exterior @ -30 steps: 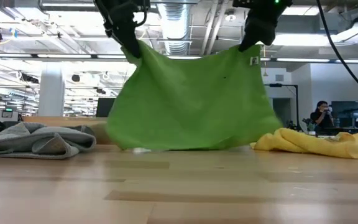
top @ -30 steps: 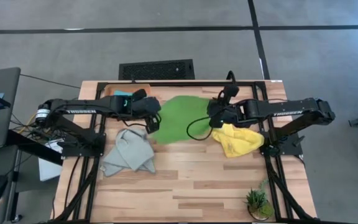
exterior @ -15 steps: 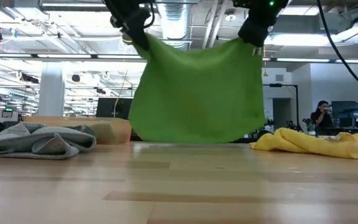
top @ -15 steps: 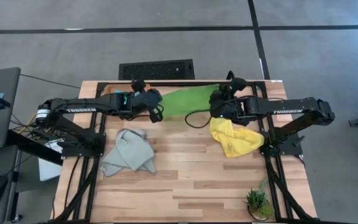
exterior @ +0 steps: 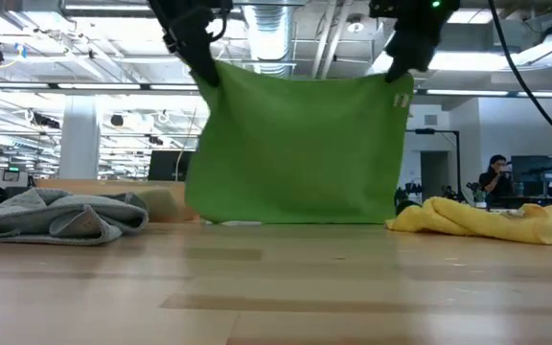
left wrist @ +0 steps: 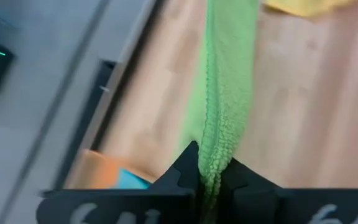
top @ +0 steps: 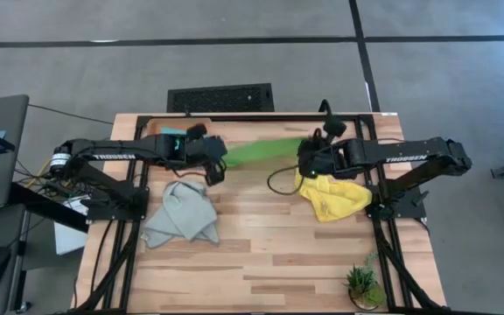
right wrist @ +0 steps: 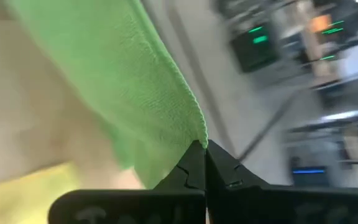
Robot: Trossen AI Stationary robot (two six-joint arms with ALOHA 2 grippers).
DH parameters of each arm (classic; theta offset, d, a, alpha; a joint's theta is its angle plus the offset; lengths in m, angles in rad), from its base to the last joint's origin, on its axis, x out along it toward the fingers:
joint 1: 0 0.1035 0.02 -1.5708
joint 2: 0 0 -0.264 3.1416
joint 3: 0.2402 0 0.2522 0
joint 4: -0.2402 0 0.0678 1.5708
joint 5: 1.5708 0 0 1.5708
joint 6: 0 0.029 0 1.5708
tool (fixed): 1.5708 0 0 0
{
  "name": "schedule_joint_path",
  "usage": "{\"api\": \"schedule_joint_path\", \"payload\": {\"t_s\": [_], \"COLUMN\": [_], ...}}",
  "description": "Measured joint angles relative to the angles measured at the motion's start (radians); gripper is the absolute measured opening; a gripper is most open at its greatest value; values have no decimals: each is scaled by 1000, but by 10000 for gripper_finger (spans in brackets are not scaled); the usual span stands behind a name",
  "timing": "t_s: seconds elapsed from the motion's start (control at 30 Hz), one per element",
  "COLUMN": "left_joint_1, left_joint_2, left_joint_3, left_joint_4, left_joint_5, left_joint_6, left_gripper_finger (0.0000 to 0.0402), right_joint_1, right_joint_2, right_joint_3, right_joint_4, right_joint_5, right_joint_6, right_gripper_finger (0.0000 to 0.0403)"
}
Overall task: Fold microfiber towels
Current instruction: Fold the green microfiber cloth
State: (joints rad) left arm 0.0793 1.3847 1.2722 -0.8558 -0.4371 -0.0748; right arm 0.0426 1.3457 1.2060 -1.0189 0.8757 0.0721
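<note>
Soft lime green square microfiber towel (exterior: 300, 149) held up in the air over the far middle of the light wooden table (top: 269, 254), stretched flat between two claws like a small curtain. Left gripper (top: 218, 165) pinched tight on the towel's top left corner, fingers (left wrist: 185, 171) pressed together with the fuzzy green edge squeezed in between. Right gripper (top: 305, 160) pinched tight on the top right corner the same way, thin green edge caught at the fingertips (right wrist: 194, 163). Top edge pulled straight from one claw to the other, with the rest hanging down. Bottom edge low, right by the tabletop; cannot tell if touching. Small white tag near the top right corner of the green towel. Seen from above, only a thin green strip between the two dark arms. Soft light grey crumpled cloth (top: 180, 214) lying in a heap on the left side of the table, nearer than the left arm, well apart from the green towel. Soft yellow crumpled cloth (top: 332, 196) lying in a heap on the right side, just under and beside the right arm. Orange tray with turquoise blue cloth (top: 171, 132) in it at the far left edge, partly hidden by the left arm. Small green potted plant (top: 361, 286) at the near right corner.
</note>
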Motion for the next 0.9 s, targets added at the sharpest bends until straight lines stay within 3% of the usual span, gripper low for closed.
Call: {"api": "schedule_joint_path", "payload": {"t_s": [0.23,0.7,0.9], "left_joint_1": [-113,-308,-383], "left_joint_2": [7,8,8], "left_joint_3": [-45,-240,-310], "left_joint_4": [-80,71,182], "left_joint_5": [136,361,415], "left_joint_6": [-148,-451,-571], "left_gripper_finger": [0,0,0], "right_joint_1": [123,369,439], "right_joint_2": [0,0,0], "right_joint_3": [-5,-227,-277], "right_joint_4": [-147,56,130], "right_joint_5": [-237,-479,-535], "right_joint_6": [181,403,471], "right_gripper_finger": [9,8,8]}}
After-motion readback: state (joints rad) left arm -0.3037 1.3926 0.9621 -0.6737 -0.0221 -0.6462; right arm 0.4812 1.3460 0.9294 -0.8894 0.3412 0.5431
